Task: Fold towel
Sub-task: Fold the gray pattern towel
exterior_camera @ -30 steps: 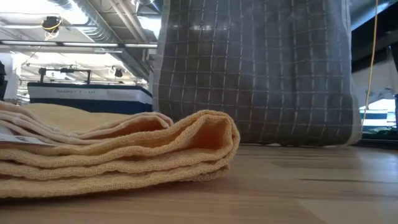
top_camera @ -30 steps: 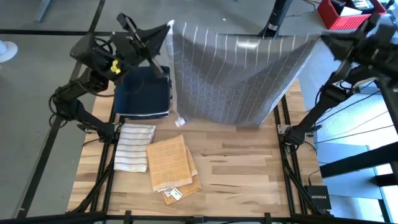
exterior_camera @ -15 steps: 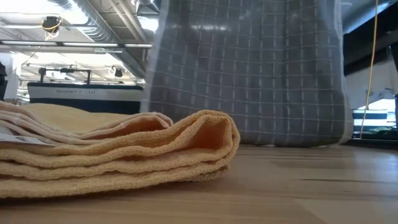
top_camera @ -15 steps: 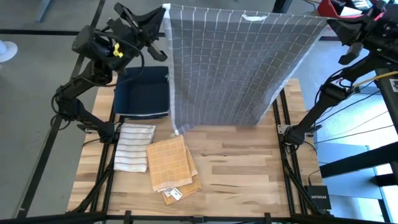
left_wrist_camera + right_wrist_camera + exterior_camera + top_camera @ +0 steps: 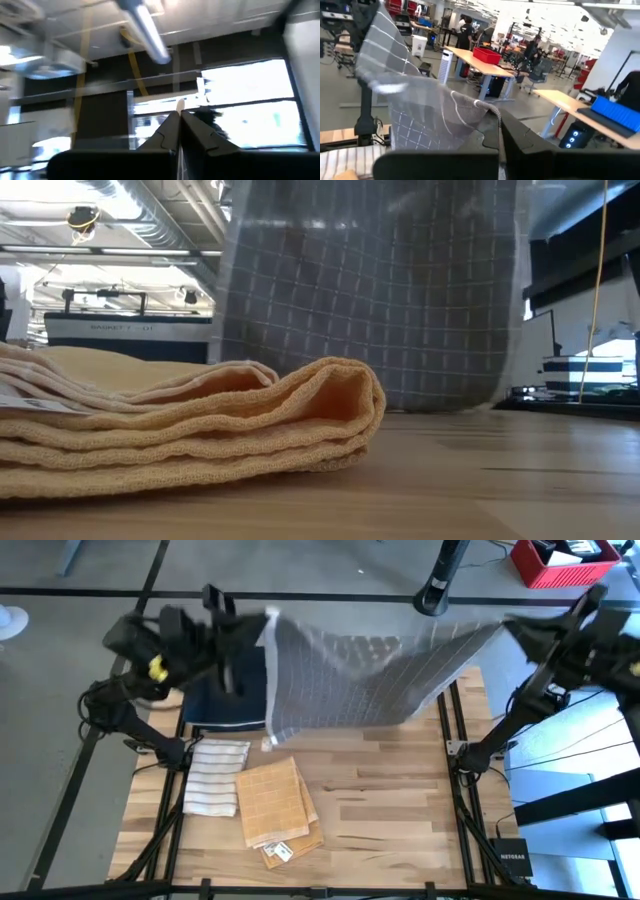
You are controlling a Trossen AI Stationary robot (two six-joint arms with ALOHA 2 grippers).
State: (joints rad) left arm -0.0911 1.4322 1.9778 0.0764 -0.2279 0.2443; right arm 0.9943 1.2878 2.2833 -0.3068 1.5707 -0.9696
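A grey towel (image 5: 350, 670) with a white grid hangs over the far half of the table, strung between my two grippers. My left gripper (image 5: 262, 622) is shut on its top corner on the table's left. My right gripper (image 5: 506, 630) is shut on the top corner on the table's right. The top edge sags between them. In the low view the towel (image 5: 370, 300) hangs as a curtain, its lower edge close to the tabletop; whether it touches, I cannot tell. My left gripper pinches the towel's top left corner (image 5: 270, 620) between its two fingers, coming from the table's left. Only a pale sliver of cloth (image 5: 179, 103) shows above the shut fingertips. The towel hangs below, slack along its top edge. My right gripper pinches the towel's top right corner at its hemmed edge (image 5: 486, 106) between its two fingers, pointing about level from the table's right. The cloth falls away from the fingers in loose folds and hangs below.
A navy fabric basket stands at the far left of the table, a striped white towel (image 5: 215, 775) in front of it, and a folded orange one (image 5: 278, 802) near the front, also close in the low view (image 5: 200, 420). Bare wood lies to the right.
Both grippers first went toward the far edge and drew the towel's top edge taut, then came back toward the near edge. The top edge has gone slack and sags now, and the hanging cloth has swung, its lower edge shifting toward the far side.
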